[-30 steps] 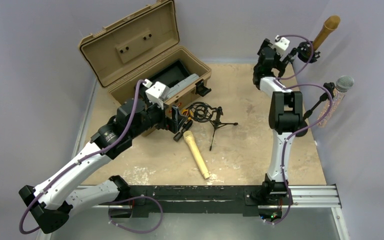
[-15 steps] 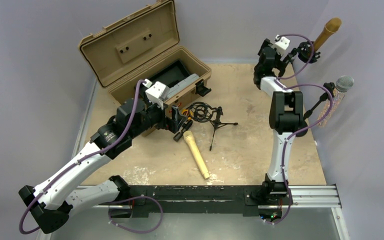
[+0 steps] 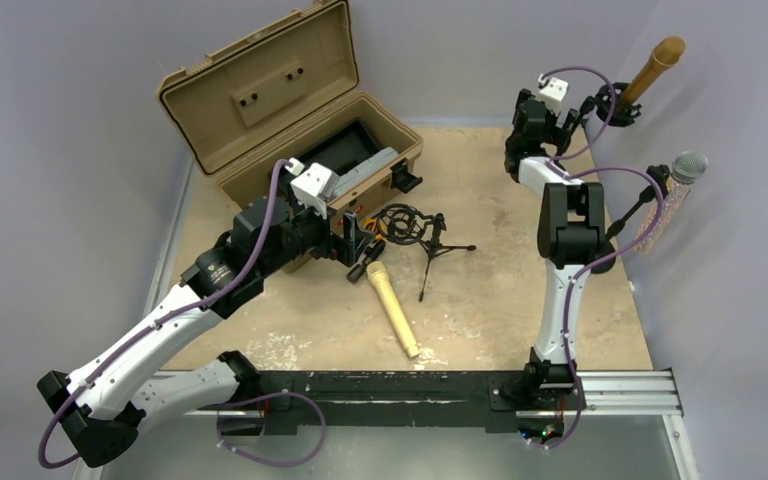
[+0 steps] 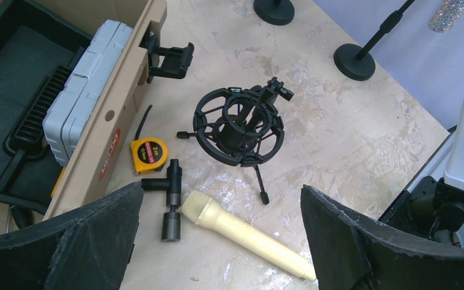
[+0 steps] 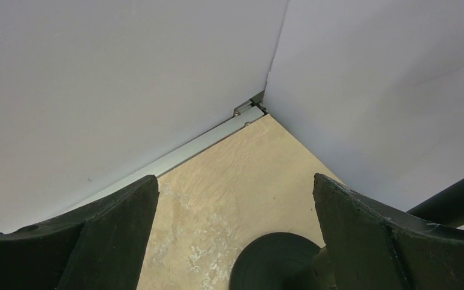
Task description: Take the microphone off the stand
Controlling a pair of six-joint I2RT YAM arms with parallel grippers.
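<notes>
A brown microphone (image 3: 655,66) sits tilted in the clip of a stand at the far right corner. My right gripper (image 3: 600,105) hangs open just left of that clip, not touching the microphone. Seen from the right wrist, its jaws (image 5: 234,178) hold nothing, with a round black stand base (image 5: 275,263) below and a pole (image 5: 453,199) to the right. A silver glitter microphone (image 3: 687,168) stands on a second stand nearer the right wall. My left gripper (image 3: 355,240) is open above a cream microphone (image 4: 248,232) that lies flat on the table.
An open tan case (image 3: 290,120) stands at the back left. Near the left gripper lie a black shock mount on a small tripod (image 4: 240,127), a yellow tape measure (image 4: 150,156) and a black T-shaped adapter (image 4: 169,202). Walls close in on the back and right.
The right wrist has shifted slightly down beside the brown microphone's clip. The left arm and the things on the table have not moved.
</notes>
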